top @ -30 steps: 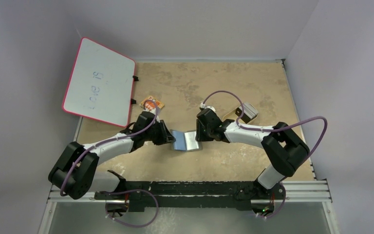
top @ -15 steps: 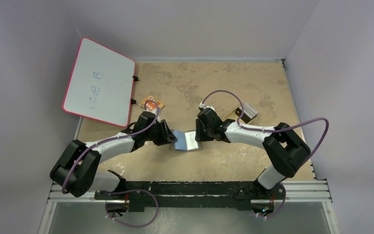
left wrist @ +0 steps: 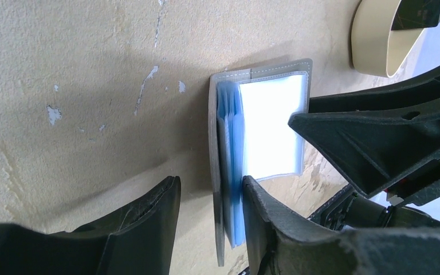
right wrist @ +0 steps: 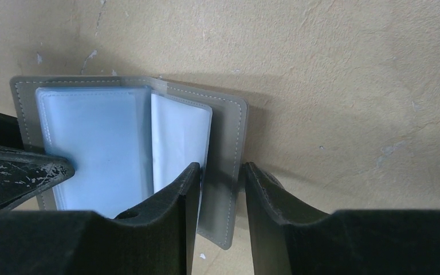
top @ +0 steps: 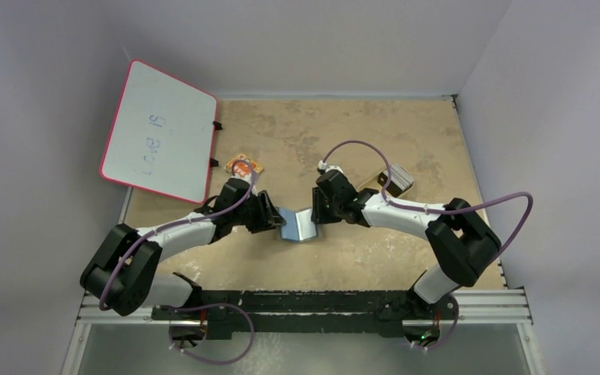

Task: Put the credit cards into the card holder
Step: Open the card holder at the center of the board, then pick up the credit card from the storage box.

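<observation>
We see both grippers, left and right, each part open around a cover of the half-folded holder; cards hidden.

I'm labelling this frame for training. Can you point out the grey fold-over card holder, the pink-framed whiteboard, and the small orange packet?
Grey fold-over card holder with light blue sleeves (right wrist: 91, 143): right wrist view, on a blue inner sleeve.
Pink-framed whiteboard (top: 158, 131): top external view, on its white face.
Small orange packet (top: 244, 165): top external view, on its printed top.

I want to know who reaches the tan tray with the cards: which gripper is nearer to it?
Right. The right gripper is at the card holder just below-left of the tan tray; the left gripper is farther left.
</observation>
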